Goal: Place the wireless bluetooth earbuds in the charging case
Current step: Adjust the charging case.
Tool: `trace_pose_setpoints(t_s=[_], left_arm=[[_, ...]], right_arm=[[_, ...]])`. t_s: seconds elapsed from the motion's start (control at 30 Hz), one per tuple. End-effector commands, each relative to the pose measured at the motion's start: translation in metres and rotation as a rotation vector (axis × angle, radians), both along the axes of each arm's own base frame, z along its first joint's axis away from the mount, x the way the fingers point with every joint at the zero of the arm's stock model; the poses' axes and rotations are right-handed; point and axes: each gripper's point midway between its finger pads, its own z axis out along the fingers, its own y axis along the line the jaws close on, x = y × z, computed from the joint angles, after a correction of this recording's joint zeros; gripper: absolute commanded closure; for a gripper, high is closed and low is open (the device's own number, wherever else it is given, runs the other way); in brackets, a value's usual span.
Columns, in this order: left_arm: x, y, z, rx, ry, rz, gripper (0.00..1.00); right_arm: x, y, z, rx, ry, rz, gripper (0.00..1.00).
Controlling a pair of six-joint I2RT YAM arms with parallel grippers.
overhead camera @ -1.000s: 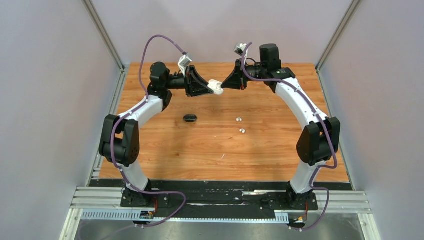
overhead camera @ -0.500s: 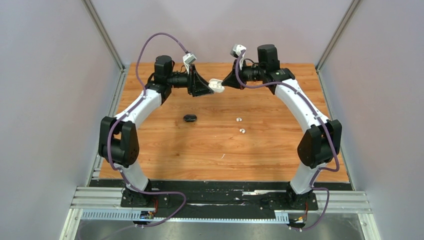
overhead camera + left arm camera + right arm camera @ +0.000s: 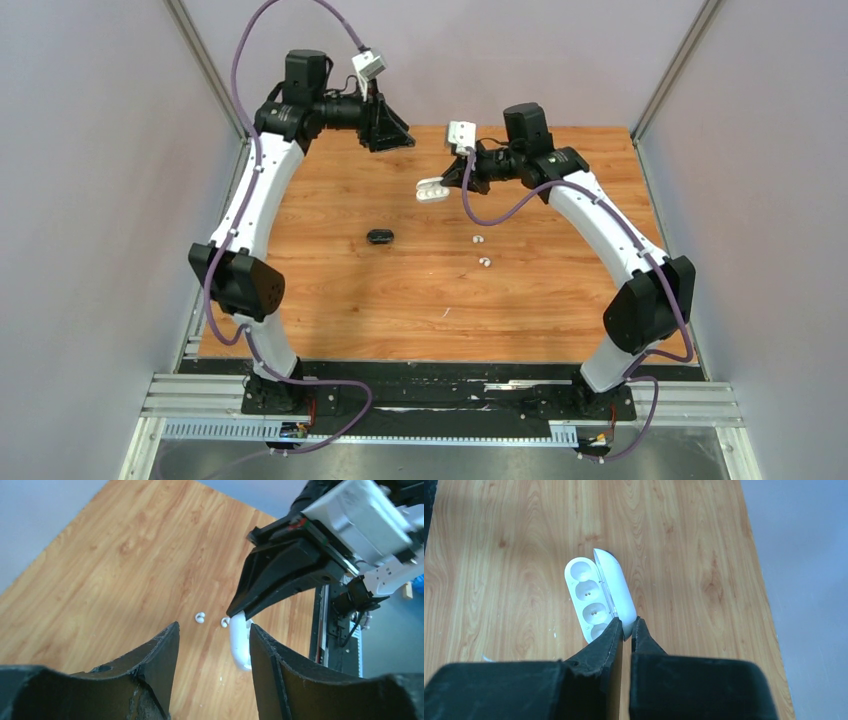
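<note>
My right gripper (image 3: 452,178) is shut on the lid of the white charging case (image 3: 431,189) and holds it open above the table. In the right wrist view the case (image 3: 589,592) shows empty sockets, with the lid pinched at my fingertips (image 3: 626,623). Two white earbuds (image 3: 477,240) (image 3: 485,262) lie on the wood below it. My left gripper (image 3: 393,140) is open and empty, raised toward the back. In the left wrist view it (image 3: 212,627) looks down on the case (image 3: 240,642) and the earbuds (image 3: 200,617) (image 3: 224,623). The black earbuds are out of view.
A small black pebble-shaped case (image 3: 379,236) lies shut on the wooden table (image 3: 330,300), left of the white earbuds. Grey walls close in the table at the left, right and back.
My left gripper has let go of the white case and risen away from it. My right gripper has kept the case and held it in nearly the same place over the table.
</note>
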Motion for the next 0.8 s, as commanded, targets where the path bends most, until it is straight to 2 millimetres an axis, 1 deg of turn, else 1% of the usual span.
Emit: trace_pose_setpoints(t_s=[0.0,0.03,0.07,0.17,0.27,0.33,0.37,0.4,0.43,0.47,0.5,0.67,0.77], left_arm=[[-0.012,0.000,-0.049,0.154,0.197,-0.010,0.40],[-0.015,-0.003,-0.052,0.168,0.207,-0.015,0.39],[-0.014,-0.004,-0.051,0.185,0.192,-0.002,0.40],[-0.022,-0.011,-0.057,0.213,0.212,-0.016,0.42],[-0.028,-0.013,-0.065,0.230,0.266,-0.020,0.46],[-0.034,-0.014,-0.071,0.238,0.291,-0.033,0.47],[-0.036,-0.016,-0.069,0.233,0.279,-0.038,0.47],[-0.038,-0.016,-0.074,0.235,0.295,-0.040,0.47],[-0.039,-0.018,-0.069,0.224,0.267,-0.041,0.47],[-0.040,-0.019,-0.074,0.226,0.284,-0.040,0.47],[-0.040,-0.020,-0.072,0.220,0.275,-0.038,0.48],[-0.043,-0.018,-0.081,0.251,0.279,-0.040,0.50],[-0.045,-0.016,-0.082,0.266,0.250,-0.054,0.47]], right_arm=[[-0.013,0.002,0.015,-0.053,-0.094,0.075,1.00],[-0.014,0.003,0.013,-0.065,-0.086,0.083,1.00],[-0.014,0.005,0.012,-0.073,-0.076,0.088,1.00],[-0.012,0.011,0.010,-0.087,-0.044,0.082,1.00],[-0.012,0.017,0.010,-0.093,-0.014,0.066,1.00],[-0.014,0.020,0.008,-0.098,-0.005,0.066,1.00],[-0.015,0.021,0.007,-0.101,-0.003,0.067,1.00],[-0.016,0.022,0.006,-0.105,-0.002,0.069,1.00],[-0.017,0.023,0.005,-0.108,0.000,0.070,1.00],[-0.017,0.024,0.004,-0.111,0.001,0.071,1.00],[-0.018,0.025,0.003,-0.112,0.003,0.070,1.00],[-0.015,0.025,0.002,-0.117,0.007,0.059,1.00],[-0.014,0.026,0.000,-0.118,0.021,0.052,1.00]])
